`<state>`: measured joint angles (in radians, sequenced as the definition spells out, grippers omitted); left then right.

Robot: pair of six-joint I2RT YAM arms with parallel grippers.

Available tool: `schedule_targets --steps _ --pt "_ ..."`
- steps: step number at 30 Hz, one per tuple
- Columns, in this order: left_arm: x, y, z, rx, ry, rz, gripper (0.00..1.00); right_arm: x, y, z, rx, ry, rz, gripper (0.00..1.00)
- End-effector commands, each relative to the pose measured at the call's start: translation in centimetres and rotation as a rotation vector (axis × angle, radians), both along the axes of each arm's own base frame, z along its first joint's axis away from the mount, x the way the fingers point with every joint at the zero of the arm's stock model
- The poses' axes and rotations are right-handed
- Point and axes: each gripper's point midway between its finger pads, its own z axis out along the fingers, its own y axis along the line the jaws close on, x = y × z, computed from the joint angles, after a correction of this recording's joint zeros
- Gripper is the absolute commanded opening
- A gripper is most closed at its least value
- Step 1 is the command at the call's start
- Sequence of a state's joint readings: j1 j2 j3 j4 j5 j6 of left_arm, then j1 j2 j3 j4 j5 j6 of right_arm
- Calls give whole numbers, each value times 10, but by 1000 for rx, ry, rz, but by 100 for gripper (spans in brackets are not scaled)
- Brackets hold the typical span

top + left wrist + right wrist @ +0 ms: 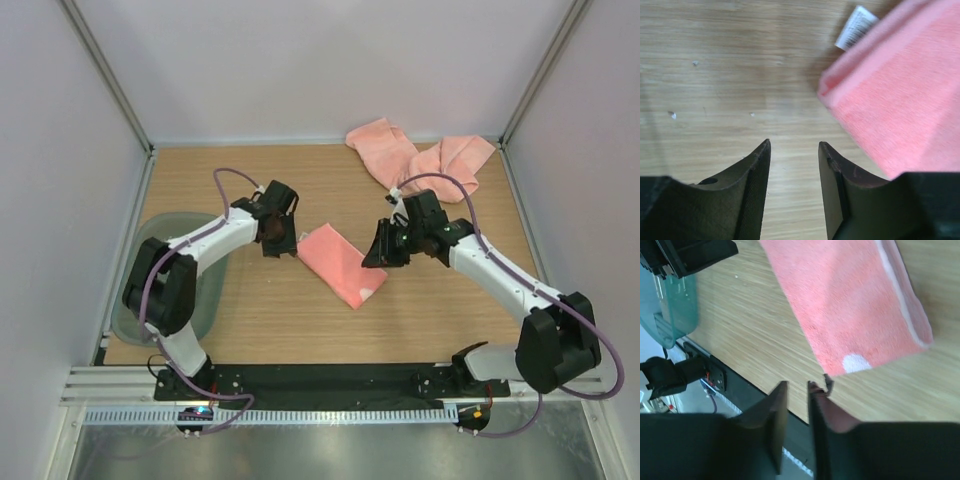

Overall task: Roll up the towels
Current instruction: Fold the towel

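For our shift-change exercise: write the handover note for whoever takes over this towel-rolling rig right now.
Left hand: open, empty, beside the folded towel at table centre.
Right hand: jaws narrowly apart, empty, at that towel's other side.
Other towels: heaped at back right, unrolled.
Tray: near left.
Done: nothing rolled. Left: roll every towel.

Folded towel (340,263): salmon-pink, flat, lying diagonally mid-worktop (250,330).
Loose towels (420,158): salmon-pink, crumpled, overlapping at the far right corner.
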<state>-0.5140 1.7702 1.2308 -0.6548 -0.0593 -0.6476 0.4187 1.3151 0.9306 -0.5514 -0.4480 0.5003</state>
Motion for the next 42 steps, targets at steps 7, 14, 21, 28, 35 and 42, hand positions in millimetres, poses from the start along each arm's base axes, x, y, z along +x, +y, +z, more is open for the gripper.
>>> schedule_targets --steps 7,14,21,28,35,42 --pt "-43 -80 67 -168 -106 -173 37 30 14 -31 59 63 28 6" --pt "-66 -126 66 -244 -80 -257 36 33 -13 -66 2 126 -40 3" --pt "-79 -165 59 -258 -59 -329 35 25 -36 -92 -68 185 -81 1" --pt "-89 -184 43 -243 -26 -362 34 25 -50 -106 -104 221 -131 1" --pt "-107 -193 22 -216 15 -387 32 21 -53 -117 -122 257 -134 1" --pt "-121 -189 -2 -195 51 -389 32 18 -55 -124 -139 277 -136 1"
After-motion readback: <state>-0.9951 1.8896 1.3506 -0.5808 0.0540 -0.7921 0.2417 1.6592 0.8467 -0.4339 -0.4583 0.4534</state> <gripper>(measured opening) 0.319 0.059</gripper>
